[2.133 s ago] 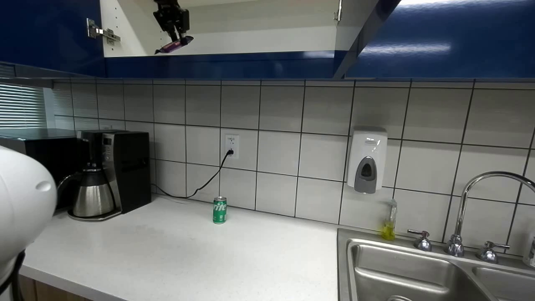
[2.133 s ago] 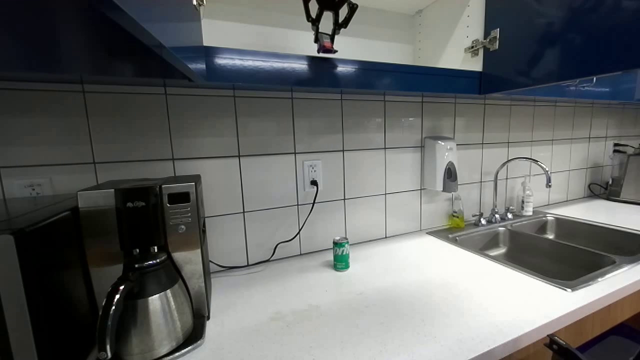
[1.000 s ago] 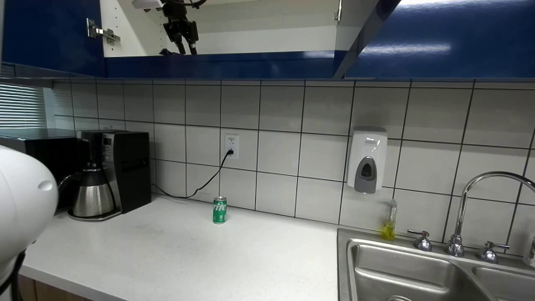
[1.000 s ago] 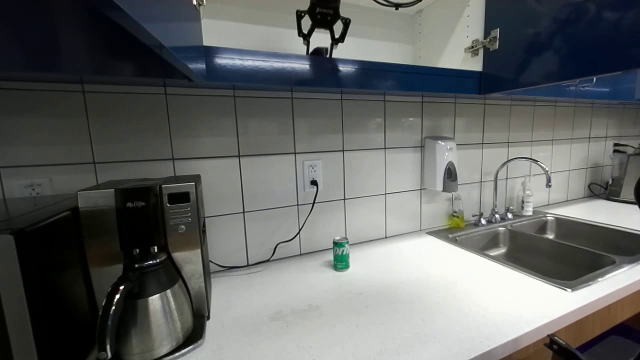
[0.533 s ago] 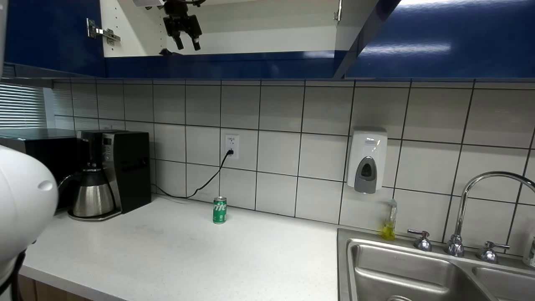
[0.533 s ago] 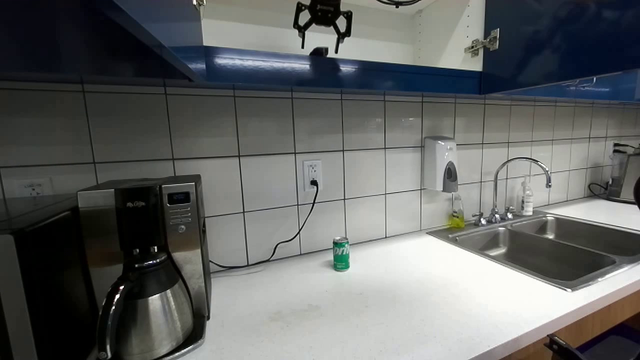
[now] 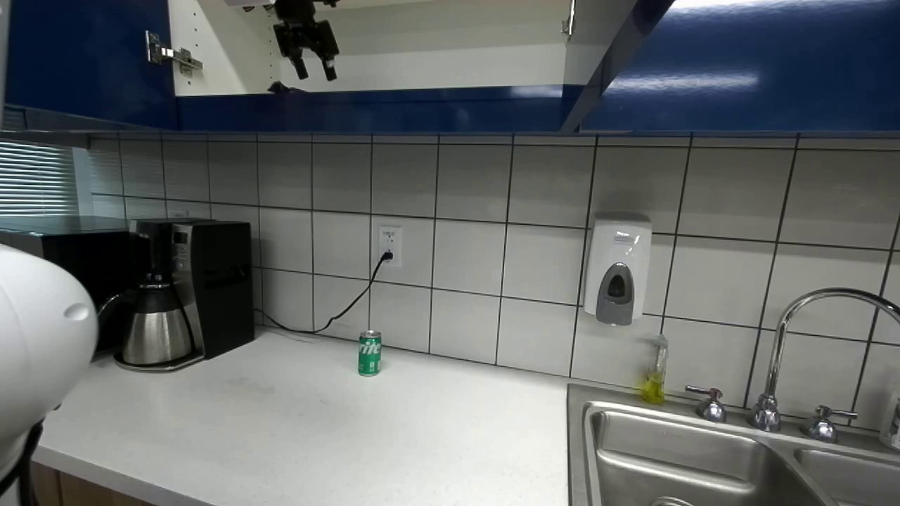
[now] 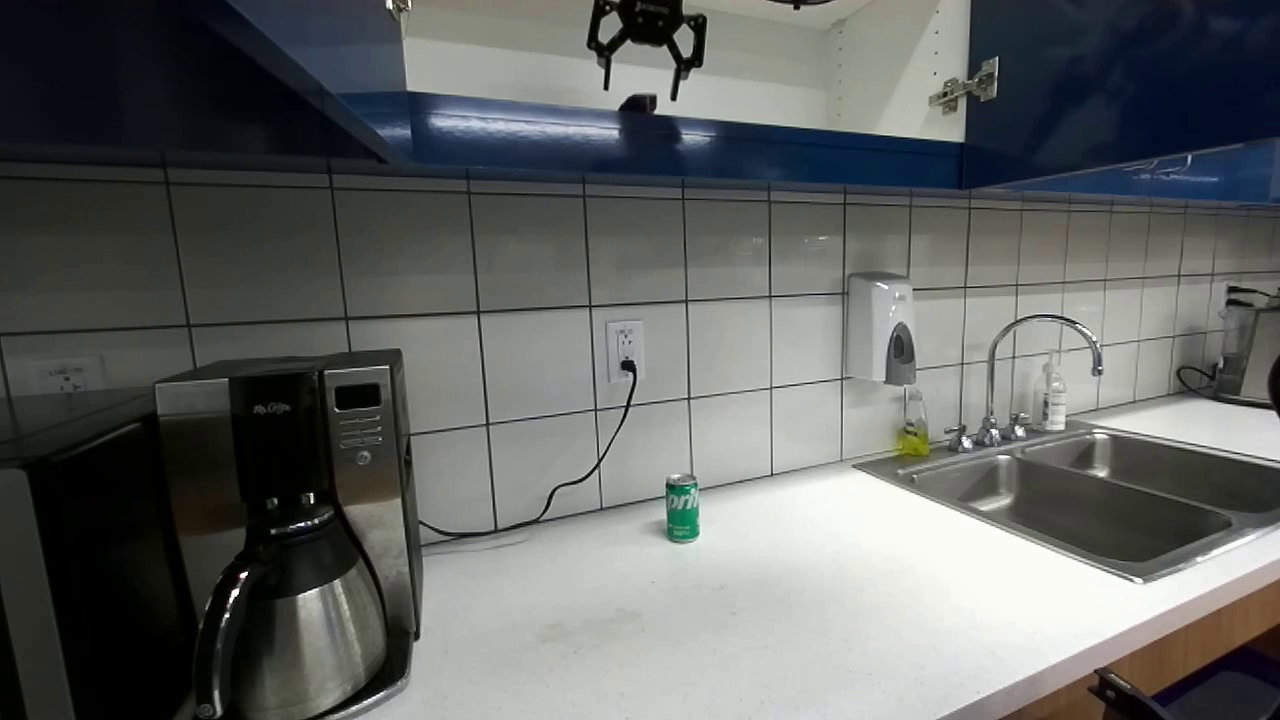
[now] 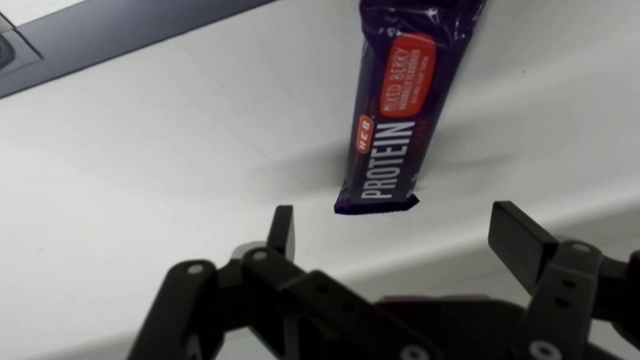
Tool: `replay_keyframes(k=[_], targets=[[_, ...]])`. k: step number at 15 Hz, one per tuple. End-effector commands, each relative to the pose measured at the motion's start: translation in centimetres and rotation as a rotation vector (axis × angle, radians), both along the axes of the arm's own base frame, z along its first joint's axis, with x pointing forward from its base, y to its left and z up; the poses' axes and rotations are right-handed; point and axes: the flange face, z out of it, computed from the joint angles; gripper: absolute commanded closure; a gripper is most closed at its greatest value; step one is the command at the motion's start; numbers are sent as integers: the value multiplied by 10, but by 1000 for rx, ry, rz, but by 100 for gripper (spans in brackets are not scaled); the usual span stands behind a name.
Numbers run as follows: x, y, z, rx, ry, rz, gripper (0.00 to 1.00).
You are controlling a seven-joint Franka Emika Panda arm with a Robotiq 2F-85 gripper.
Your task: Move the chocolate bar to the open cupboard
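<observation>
The pincer (image 7: 316,75) is clear of the protein bar (image 9: 400,115), its jaws standing wide apart and gripping nothing — it is no longer carrying the bar. The bar is now lying label-up on the white floor (image 9: 150,150) of the open cupboard (image 8: 530,60). That release is apparently completing the move — only a clean withdrawal, without brushing the bar, is probably remaining.
</observation>
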Motion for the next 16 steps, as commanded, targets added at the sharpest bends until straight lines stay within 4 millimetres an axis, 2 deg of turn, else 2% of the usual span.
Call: replay_keyframes(k=[1, 9, 16], targets=[[-17, -2, 10, 4, 0, -23, 0], [-37, -4, 8, -9, 15, -27, 0], [-72, -10, 10, -20, 19, -25, 0]])
